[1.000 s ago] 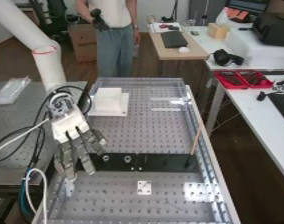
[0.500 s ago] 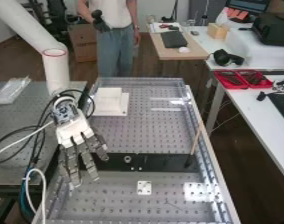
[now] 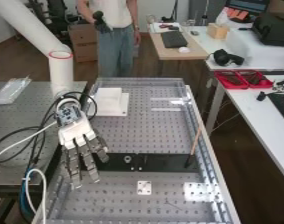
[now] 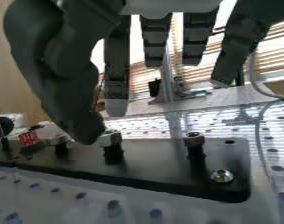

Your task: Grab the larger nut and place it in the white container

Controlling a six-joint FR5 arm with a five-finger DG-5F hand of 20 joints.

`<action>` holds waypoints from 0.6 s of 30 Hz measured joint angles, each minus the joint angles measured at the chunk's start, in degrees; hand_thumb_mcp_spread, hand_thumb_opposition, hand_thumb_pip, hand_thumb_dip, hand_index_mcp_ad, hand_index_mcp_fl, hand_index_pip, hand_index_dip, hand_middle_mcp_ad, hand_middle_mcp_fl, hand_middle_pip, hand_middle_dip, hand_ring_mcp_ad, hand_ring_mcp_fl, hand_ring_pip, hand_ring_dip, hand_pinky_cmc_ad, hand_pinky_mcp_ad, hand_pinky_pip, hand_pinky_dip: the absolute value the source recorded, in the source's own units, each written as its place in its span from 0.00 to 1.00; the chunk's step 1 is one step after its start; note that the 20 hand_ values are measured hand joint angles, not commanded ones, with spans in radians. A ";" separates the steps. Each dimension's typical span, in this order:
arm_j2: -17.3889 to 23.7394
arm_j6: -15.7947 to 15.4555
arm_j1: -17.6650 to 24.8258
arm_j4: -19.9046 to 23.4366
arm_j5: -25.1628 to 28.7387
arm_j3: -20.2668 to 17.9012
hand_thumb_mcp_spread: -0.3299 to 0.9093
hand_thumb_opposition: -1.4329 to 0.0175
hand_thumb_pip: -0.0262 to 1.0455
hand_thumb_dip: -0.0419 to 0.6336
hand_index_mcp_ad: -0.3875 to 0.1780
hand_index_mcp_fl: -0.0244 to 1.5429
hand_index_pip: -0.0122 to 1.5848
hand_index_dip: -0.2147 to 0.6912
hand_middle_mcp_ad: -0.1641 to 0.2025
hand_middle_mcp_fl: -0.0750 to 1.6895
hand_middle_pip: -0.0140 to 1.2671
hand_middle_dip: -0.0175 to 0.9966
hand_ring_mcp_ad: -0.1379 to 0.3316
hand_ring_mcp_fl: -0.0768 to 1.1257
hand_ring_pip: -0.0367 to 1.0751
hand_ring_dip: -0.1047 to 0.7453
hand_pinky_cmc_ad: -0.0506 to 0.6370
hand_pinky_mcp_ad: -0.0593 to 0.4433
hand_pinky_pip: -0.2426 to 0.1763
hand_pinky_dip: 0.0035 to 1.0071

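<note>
The hand (image 3: 78, 142) hangs over the bench's left side in the high view, its fingers straight and spread across the left part of the black bar. In the wrist view the hand (image 4: 63, 75) is open, its thumb tip just beside the larger nut (image 4: 111, 138), no contact clear. That nut stands on its post between the smaller nut (image 4: 194, 139) and the bearing (image 4: 57, 140). The bearing (image 3: 127, 159) is also seen in the high view, right of the hand. The white container (image 3: 114, 106) sits farther back, at the left of the perforated bench.
The black bar (image 3: 162, 162) runs across the bench, with a thin wooden stick (image 3: 195, 142) slanting up near its right end. A small white plate (image 3: 144, 187) lies in front of the bar. Cables (image 3: 39, 135) loop beside the arm. A person stands behind the bench.
The hand has shifted right and toward the bench's near end, the last half second only slightly. The larger nut, seen earlier beside the fingers in the high view, is now behind the hand there.
</note>
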 joint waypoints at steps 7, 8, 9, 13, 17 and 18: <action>-0.44 -0.21 0.02 0.26 0.67 0.38 0.55 0.37 0.71 0.46 0.50 0.02 0.98 0.41 0.61 0.05 0.12 0.25 0.69 0.07 0.15 0.31 0.62 0.74 0.32 0.59; -0.54 0.12 0.02 -0.04 0.68 0.50 0.55 0.37 0.71 0.46 0.50 0.02 0.98 0.41 0.61 0.05 0.12 0.25 0.69 0.06 0.15 0.31 0.62 0.74 0.32 0.59; -0.60 0.38 0.01 -0.26 0.67 0.56 0.55 0.37 0.71 0.46 0.50 0.02 0.98 0.41 0.61 0.05 0.12 0.25 0.69 0.06 0.15 0.30 0.62 0.74 0.32 0.60; -1.33 3.67 0.00 -3.73 0.49 1.55 0.55 0.37 0.71 0.46 0.50 0.02 0.98 0.41 0.61 0.05 0.12 0.25 0.69 0.07 0.14 0.30 0.62 0.74 0.32 0.60; -2.05 6.19 -0.04 -6.48 0.49 2.45 0.55 0.37 0.71 0.46 0.50 0.02 0.98 0.41 0.61 0.05 0.12 0.25 0.68 0.06 0.14 0.30 0.62 0.73 0.32 0.60; -2.17 6.56 -0.04 -6.89 0.49 2.58 0.55 0.37 0.71 0.46 0.50 0.02 0.98 0.41 0.61 0.05 0.12 0.25 0.68 0.07 0.14 0.30 0.62 0.74 0.32 0.61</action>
